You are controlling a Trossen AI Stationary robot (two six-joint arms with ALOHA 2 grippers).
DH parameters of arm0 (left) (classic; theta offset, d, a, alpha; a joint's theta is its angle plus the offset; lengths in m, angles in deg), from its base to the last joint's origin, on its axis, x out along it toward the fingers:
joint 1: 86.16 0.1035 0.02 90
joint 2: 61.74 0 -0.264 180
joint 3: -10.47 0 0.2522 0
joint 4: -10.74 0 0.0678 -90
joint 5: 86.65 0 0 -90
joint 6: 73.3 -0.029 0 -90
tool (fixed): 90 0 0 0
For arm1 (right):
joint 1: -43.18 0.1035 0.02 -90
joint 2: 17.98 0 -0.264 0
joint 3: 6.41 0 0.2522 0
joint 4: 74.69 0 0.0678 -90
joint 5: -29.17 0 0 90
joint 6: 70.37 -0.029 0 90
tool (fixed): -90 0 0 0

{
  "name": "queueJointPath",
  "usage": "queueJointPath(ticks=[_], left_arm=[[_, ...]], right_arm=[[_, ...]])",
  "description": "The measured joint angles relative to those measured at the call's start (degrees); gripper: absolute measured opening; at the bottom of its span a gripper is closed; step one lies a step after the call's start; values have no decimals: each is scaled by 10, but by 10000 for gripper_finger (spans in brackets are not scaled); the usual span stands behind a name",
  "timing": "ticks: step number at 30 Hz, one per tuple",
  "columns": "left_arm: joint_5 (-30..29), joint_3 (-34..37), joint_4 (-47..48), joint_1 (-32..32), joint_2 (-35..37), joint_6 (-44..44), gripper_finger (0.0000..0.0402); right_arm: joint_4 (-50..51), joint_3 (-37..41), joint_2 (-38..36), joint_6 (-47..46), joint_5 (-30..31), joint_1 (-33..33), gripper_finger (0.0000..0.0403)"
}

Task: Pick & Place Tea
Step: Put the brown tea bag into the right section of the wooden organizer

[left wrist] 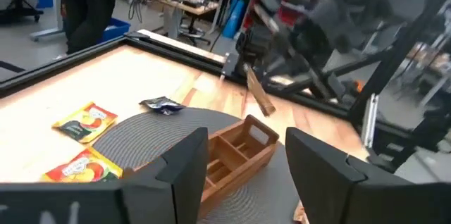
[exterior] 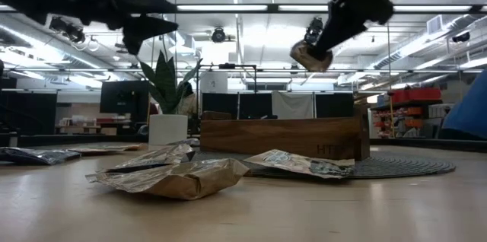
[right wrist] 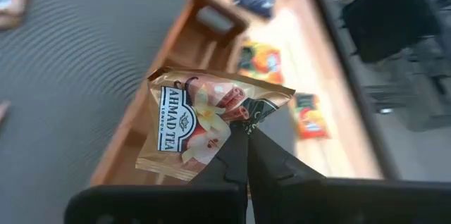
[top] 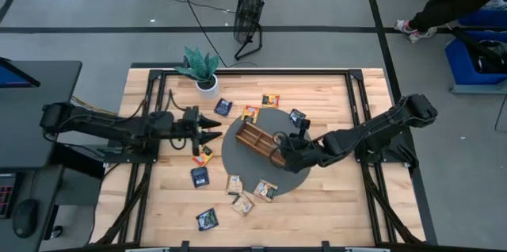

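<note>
Beige tea sachet (right wrist: pixel 204 129) — pinched by one corner in the right gripper (right wrist: pixel 243 136), jaws shut on it, hanging just above the wooden tray (top: pixel 255 140), whose long axis runs diagonally. Left gripper (left wrist: pixel 243 153) — beside the tray, jaws apart, empty.

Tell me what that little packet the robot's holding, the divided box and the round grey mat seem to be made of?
The packet pinched in the right hand looks like glossy printed foil or coated paper: it creases sharply and shines. The divided box looks like plain wood, with visible grain and a matte brown finish. The round mat seems woven or ribbed fabric or plastic, judging by its concentric ridges; which one isn't clear.
</note>
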Motion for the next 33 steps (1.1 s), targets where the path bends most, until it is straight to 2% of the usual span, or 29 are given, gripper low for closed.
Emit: queueJointPath(ticks=[6,15,25,33], left_arm=[[0,-68,1,0,-89,-27,195],[-4,-159,1,0,-201,-73,195],[-4,-233,-13,0,-292,-93,195],[-4,-262,-26,2,-341,-93,195]], right_arm=[[-5,-32,0,30,45,-11,0],[-74,-44,0,99,68,-26,0],[-106,-44,0,132,69,-31,0],[-106,-44,0,129,68,-34,0]])
